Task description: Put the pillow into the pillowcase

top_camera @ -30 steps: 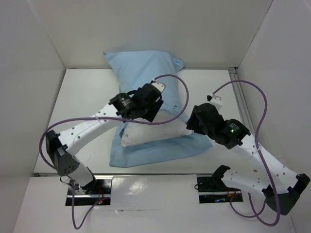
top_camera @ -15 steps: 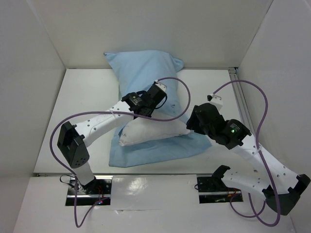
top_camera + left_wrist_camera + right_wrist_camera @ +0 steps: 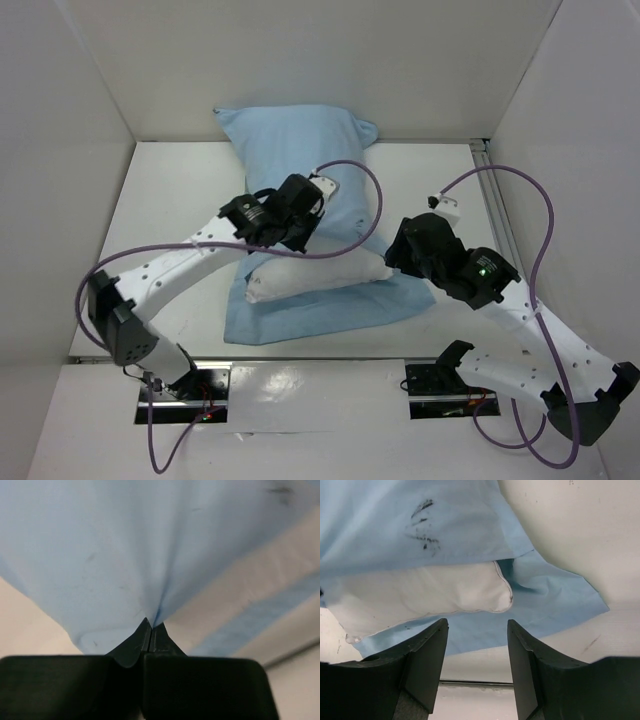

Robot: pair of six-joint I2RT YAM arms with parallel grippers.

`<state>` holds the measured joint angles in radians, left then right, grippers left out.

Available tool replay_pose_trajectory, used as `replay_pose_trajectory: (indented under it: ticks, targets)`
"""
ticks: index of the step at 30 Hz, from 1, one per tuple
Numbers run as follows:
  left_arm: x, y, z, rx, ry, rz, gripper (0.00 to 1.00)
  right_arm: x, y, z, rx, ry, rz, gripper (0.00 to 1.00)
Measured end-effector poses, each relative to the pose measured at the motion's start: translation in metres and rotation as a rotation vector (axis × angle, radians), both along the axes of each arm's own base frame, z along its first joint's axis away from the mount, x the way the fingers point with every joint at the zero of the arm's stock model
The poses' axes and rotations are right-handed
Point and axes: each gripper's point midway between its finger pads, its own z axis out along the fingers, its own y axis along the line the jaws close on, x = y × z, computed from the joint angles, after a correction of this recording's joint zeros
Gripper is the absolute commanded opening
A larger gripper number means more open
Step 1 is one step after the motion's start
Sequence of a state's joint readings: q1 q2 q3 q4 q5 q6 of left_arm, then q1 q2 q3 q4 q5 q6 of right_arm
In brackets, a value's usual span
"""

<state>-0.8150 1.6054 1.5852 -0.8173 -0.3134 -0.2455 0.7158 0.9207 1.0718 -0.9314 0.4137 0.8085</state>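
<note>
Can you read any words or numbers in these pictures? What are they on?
No text can be read anywhere.
Pale speck on the left arm's black joint: too small to read, maybe a label.
Dark marks on the pillowcase: smudges, not letters.

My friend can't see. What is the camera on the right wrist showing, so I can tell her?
A white pillow lies partly inside a light blue pillowcase, with its near end sticking out. The right gripper is open in front of it, holding nothing. The pillowcase has a few dark smudges.
</note>
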Motion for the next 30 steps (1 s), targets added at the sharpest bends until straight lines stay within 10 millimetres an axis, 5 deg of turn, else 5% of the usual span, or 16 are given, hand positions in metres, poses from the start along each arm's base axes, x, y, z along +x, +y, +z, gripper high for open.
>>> replay_pose_trajectory:
  ticks: [6,10,14,16,21,24,26,28,30]
  targets:
    - [-0.075,-0.006,0.022,-0.219,0.103,-0.188,0.00,-0.003,0.015,-0.005,0.041,0.022,0.066,0.62]
    - [-0.102,-0.016,0.025,-0.287,0.177,-0.259,0.00,-0.014,0.049,-0.040,0.139,0.100,0.194,0.76]
    - [-0.111,-0.026,0.021,-0.312,0.231,-0.285,0.00,-0.040,0.073,-0.091,0.263,0.193,0.262,0.76]
    - [-0.113,-0.030,0.019,-0.316,0.252,-0.293,0.00,-0.045,0.078,-0.097,0.358,0.177,0.241,0.78]
    - [-0.109,-0.039,0.018,-0.310,0.265,-0.298,0.00,-0.049,0.084,-0.089,0.579,0.110,0.174,0.81]
    - [-0.101,-0.043,0.018,-0.296,0.255,-0.287,0.00,-0.044,0.075,-0.079,0.557,0.087,0.114,0.85]
    - [-0.097,-0.045,0.016,-0.285,0.248,-0.280,0.00,-0.037,0.064,-0.059,0.494,0.052,0.077,0.77]
    - [-0.093,-0.046,0.011,-0.267,0.255,-0.275,0.25,-0.025,0.058,-0.020,0.453,-0.029,0.065,0.77]
    - [-0.087,-0.045,0.009,-0.240,0.265,-0.260,0.63,-0.013,0.056,0.012,0.401,-0.089,0.069,0.84]
